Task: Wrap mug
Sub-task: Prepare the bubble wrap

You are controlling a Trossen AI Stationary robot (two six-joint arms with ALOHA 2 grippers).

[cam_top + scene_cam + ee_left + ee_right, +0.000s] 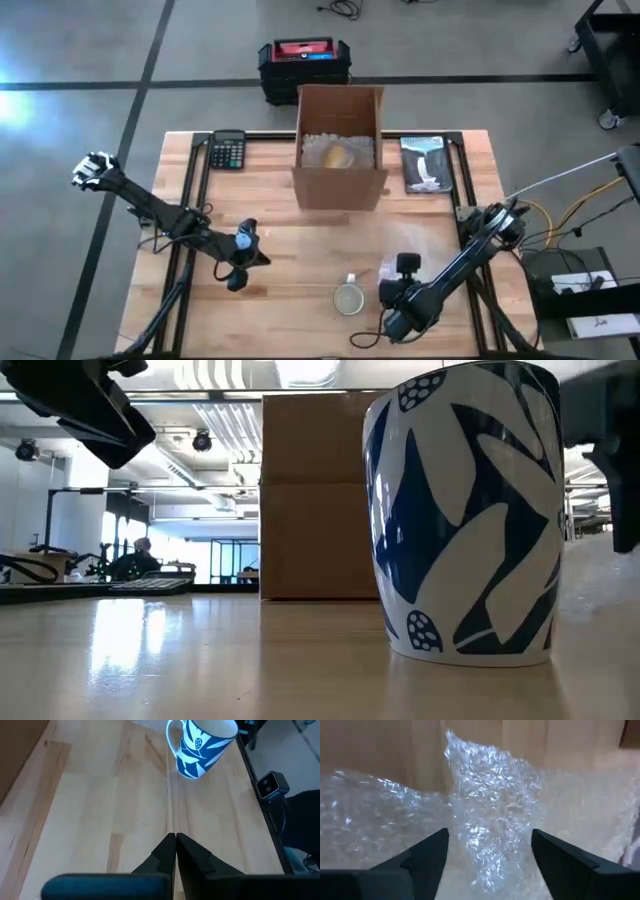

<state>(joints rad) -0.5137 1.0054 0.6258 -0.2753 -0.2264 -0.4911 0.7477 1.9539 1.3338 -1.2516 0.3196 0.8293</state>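
- High view takes in the pale wooden desk (pixel 300 230), with an open brown cardboard box (pixel 339 146) at its far middle, crumpled packing and a yellowish object inside it.
- A sheet of clear bubble wrap (pixel 490 820) lies on the desk near the right arm; the right wrist view shows it bunched up into a ridge.
- The white ceramic mug with dark blue leaf pattern (pixel 349 298) stands upright near the desk's front edge, between the two arms and just beside the wrap; nothing covers it.
- The right hand (pixel 395 295) is beside the mug over the wrap, fingers spread wide on either side of the ridge and holding nothing.
- The left hand (pixel 238 268) waits well apart from the mug, fingers closed together and empty.
- Judgement: the step is taking hold of the wrap; wrapping proper has not begun.
- Next move calls for the right hand to lower onto the raised ridge and pinch it firmly, since the film looks slippery and may slide away.
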